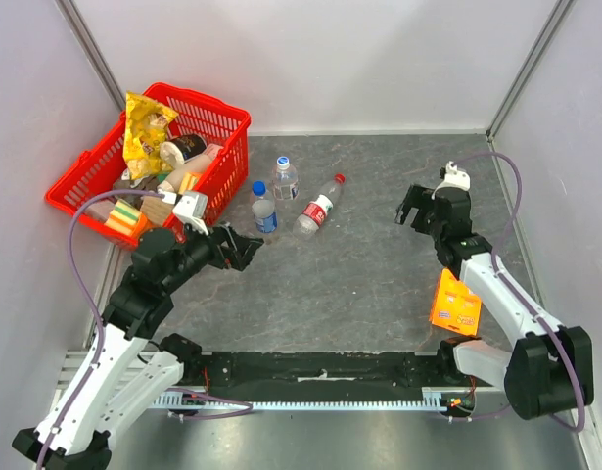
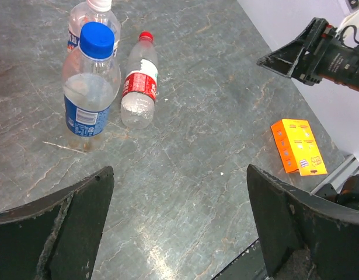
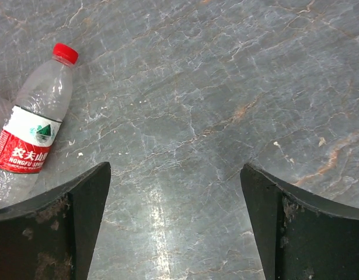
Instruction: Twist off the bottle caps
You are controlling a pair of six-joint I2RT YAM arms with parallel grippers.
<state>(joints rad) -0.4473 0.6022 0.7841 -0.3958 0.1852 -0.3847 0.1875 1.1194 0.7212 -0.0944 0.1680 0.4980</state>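
Note:
Three clear bottles stand or lie mid-table, all capped. The blue-labelled bottle (image 1: 264,213) stands upright with a blue cap (image 2: 97,39). The pale-labelled bottle (image 1: 284,180) stands behind it with a white cap with blue centre (image 1: 283,161). The red-labelled bottle (image 1: 318,209) lies on its side, its red cap (image 3: 65,53) pointing to the far right. My left gripper (image 1: 250,247) is open and empty, just in front of the blue-labelled bottle. My right gripper (image 1: 410,209) is open and empty, well right of the red-labelled bottle.
A red basket (image 1: 227,122) full of snacks stands at the far left, close behind the left arm. An orange box (image 1: 454,303) lies flat near the right arm's base. White walls close in the table on three sides.

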